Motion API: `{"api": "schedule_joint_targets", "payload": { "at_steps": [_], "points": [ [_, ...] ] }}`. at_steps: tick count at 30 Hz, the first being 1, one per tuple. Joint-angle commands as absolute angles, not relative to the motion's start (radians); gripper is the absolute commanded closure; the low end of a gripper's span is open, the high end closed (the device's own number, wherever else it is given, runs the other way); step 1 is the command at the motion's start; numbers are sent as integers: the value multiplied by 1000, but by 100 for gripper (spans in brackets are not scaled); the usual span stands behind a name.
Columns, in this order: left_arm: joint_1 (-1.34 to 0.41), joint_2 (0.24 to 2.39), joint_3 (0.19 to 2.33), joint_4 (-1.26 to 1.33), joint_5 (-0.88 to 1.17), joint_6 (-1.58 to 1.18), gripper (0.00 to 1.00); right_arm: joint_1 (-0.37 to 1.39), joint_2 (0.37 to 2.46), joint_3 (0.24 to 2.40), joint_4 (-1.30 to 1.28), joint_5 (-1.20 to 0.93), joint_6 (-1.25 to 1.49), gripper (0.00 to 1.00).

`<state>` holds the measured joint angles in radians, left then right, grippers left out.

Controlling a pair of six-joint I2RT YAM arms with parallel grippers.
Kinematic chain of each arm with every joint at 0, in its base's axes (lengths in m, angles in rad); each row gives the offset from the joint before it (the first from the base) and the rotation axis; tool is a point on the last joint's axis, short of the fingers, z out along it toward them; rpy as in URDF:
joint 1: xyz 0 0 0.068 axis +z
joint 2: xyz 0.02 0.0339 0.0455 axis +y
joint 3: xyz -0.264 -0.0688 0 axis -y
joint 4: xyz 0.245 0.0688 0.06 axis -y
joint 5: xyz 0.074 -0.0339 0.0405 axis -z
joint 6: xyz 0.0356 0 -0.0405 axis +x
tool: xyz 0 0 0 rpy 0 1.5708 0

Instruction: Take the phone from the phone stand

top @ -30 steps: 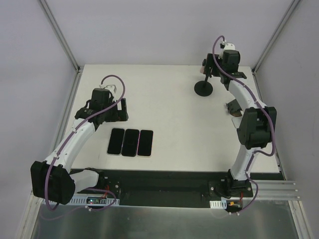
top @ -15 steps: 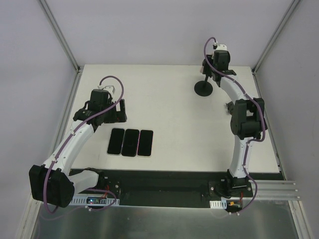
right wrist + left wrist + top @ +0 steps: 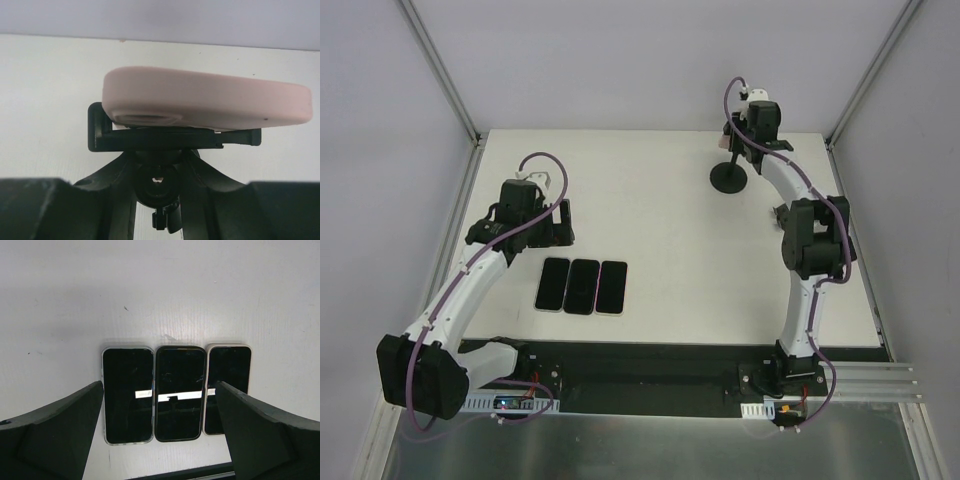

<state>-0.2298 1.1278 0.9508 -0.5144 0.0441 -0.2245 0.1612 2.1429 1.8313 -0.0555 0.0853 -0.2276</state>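
Pink phone (image 3: 205,102) sits long axis sideways in black stand (image 3: 165,140) — left jaws apart, right jaws closed on something.

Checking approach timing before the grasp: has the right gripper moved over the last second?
Yes. In the top view the right gripper has shifted left, closing in on the phone stand, whose round base has stayed put.

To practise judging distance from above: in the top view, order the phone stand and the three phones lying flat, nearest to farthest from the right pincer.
1. phone stand, far right of the table, right beside the right pincer.
2. right-end phone, right end of the row.
3. middle phone, centre of the row.
4. left-end phone, left end of the row.
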Motion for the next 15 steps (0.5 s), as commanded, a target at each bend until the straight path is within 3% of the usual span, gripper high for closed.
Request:
{"api": "schedule_joint_targets", "payload": {
  "at_steps": [1,8,15],
  "points": [
    [-238,1092,951,-520,63,-184,8,193,1978,1737,-55,-116,-325,99],
    [-236,1016,943,-519,95,-36,7,225,1801,1594,-115,-454,-400,99],
    [-238,905,897,-427,331,58,6,308,1655,1425,-163,-607,-497,99]
  ]
}}
